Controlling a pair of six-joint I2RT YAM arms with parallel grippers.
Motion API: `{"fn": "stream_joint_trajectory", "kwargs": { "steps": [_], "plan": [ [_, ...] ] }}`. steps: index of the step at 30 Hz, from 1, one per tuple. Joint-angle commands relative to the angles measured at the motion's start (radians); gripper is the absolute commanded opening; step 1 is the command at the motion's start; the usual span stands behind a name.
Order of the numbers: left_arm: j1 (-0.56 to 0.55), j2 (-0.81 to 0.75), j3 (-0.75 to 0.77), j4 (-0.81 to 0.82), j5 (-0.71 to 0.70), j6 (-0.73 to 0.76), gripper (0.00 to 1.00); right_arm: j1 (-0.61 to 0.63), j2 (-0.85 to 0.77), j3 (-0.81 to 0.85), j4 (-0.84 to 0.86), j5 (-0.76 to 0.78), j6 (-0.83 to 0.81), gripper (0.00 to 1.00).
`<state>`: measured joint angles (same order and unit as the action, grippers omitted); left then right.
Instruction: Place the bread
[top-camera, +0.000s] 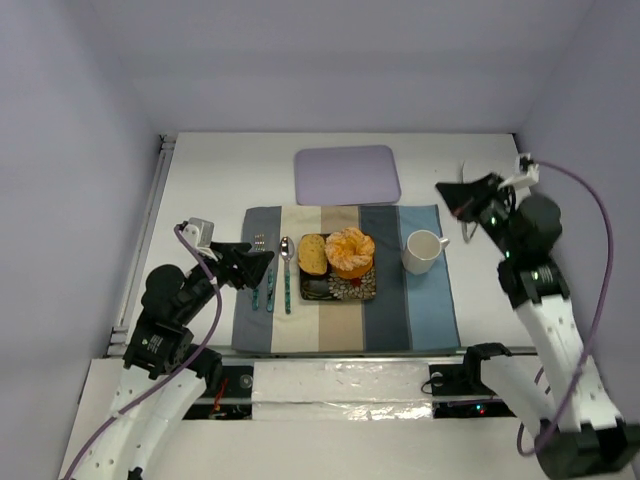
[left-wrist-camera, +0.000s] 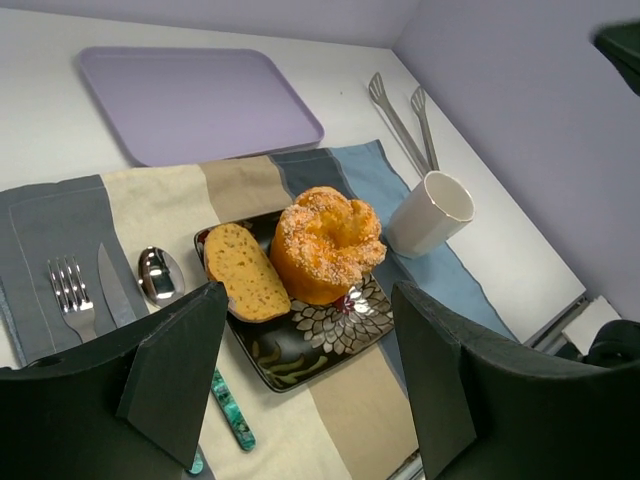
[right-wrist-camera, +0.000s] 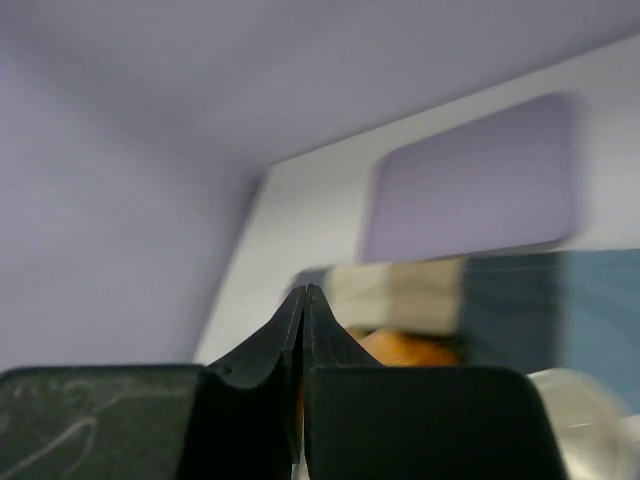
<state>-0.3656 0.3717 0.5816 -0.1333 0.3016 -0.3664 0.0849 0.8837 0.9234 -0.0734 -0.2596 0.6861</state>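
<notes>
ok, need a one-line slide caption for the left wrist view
Open left tool facing the bread and sugar-topped pastry on a dark floral plate, white mug alongside.

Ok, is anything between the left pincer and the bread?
Nothing upright. The open left pincer faces the bread on the plate's left side; only the spoon lies flat on the placemat between them. The pastry sits beyond the bread.

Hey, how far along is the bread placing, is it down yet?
Done: the bread lies on the patterned plate beside the pastry, free of both claws. In hand: nothing. The left claw is open and empty by the cutlery, and the right claw is shut and empty near the mug. Left: seemingly just backing the arms away.
</notes>
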Motion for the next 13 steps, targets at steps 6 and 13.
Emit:
{"fn": "stream_joint_trajectory", "kwargs": {
  "steps": [6,13],
  "plan": [
    [-0.006,-0.001,0.0,0.049,0.01,0.033,0.64,0.114,-0.285,-0.231,0.023,-0.299,0.095,0.0],
    [0.013,0.03,-0.002,0.058,0.034,0.043,0.63,0.163,-0.296,-0.317,0.061,-0.33,0.092,0.01]
  ]
}}
